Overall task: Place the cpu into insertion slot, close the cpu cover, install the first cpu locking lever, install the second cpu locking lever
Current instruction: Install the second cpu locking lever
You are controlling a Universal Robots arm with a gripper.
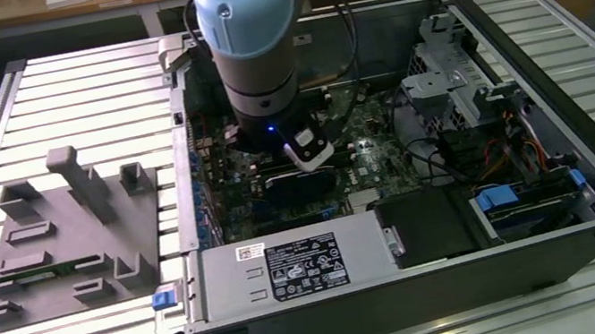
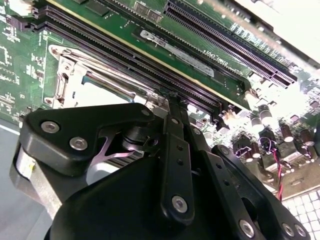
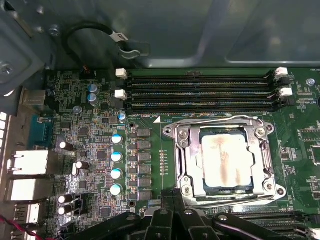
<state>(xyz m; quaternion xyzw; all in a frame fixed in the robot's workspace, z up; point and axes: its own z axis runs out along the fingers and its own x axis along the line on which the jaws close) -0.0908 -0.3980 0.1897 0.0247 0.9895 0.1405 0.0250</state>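
Inside the open computer case (image 1: 593, 199), which lies on its side on a slatted metal desk (image 1: 68, 96), the robot arm (image 1: 252, 38) reaches straight down over the green motherboard (image 3: 90, 100). In the first wrist view the cpu (image 3: 224, 159), a square chip with a dull, stained metal top, sits flat in the insertion slot (image 3: 187, 165). The cpu cover (image 3: 262, 159), a silvery frame plate with a square window, lies down around the chip, so the chip's top shows through the window. A thin metal locking lever (image 3: 215, 120) runs along the socket's edge nearest the memory slots (image 3: 200, 92), four long black rows with white end clips.

The black gripper (image 3: 172, 197) hangs just beside the socket's opposite edge in the first wrist view; its linkages (image 2: 175, 165) and screw heads show large in the second wrist view, with the socket frame (image 2: 75, 70) just past them. The fingertips appear drawn close together at that edge, the jaws fully closed, yet whether they are pinching anything cannot be told.

On the exterior view's left, a grey fixture block (image 1: 69, 250) with upright posts rests on the desk, well apart from the case. A silver power supply (image 1: 290, 268) sits along the case's near wall, and drive bays (image 1: 521, 202) with blue tabs lie toward the exterior view's right.
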